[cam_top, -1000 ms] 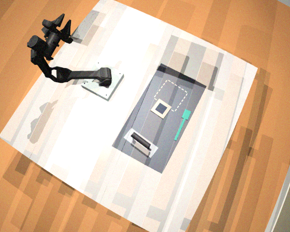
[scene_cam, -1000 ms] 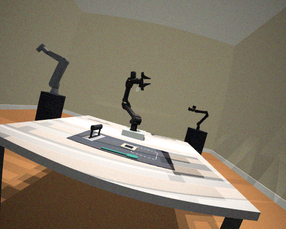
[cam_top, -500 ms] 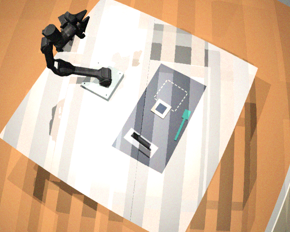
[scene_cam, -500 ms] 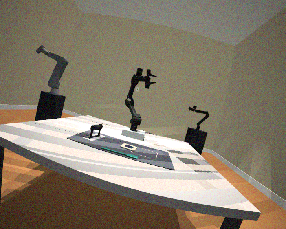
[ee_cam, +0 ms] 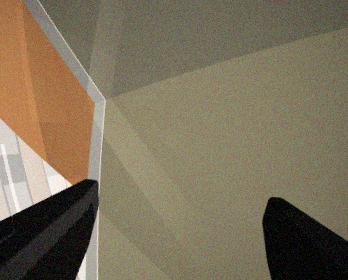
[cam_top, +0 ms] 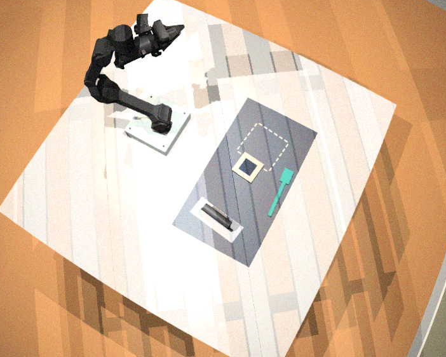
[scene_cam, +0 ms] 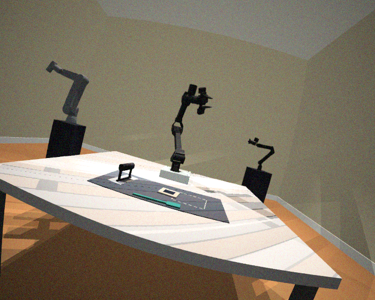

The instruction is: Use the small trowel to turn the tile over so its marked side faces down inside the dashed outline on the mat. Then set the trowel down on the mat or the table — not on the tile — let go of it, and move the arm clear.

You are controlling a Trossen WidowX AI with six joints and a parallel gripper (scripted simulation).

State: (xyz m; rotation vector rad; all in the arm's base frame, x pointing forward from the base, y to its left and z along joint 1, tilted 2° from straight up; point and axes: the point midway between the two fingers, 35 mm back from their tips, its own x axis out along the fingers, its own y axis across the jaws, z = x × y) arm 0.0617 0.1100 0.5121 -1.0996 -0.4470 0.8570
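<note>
My gripper (cam_top: 181, 28) (scene_cam: 211, 102) (ee_cam: 183, 202) is open and empty, high above the table and well away from the mat. The cream tile (cam_top: 248, 166) (scene_cam: 169, 191) lies flat on the mat (cam_top: 207, 190) (scene_cam: 217, 210), its dark square facing up. It covers part of one side of the dashed outline (cam_top: 288, 142) (scene_cam: 206, 199) and lies mostly outside it. What looks like the trowel (cam_top: 216, 216) (scene_cam: 126, 166), a black bar grip on two posts over a pale plate, stands at the mat's other end. The wrist view shows neither tile nor trowel.
A teal long-handled flat tool (cam_top: 286, 176) (scene_cam: 172, 204) lies along the mat's long edge, away from the arm base (cam_top: 175, 128) (scene_cam: 174, 175). Two other arms (scene_cam: 75, 89) (scene_cam: 266, 148) stand on dark pedestals beyond the table.
</note>
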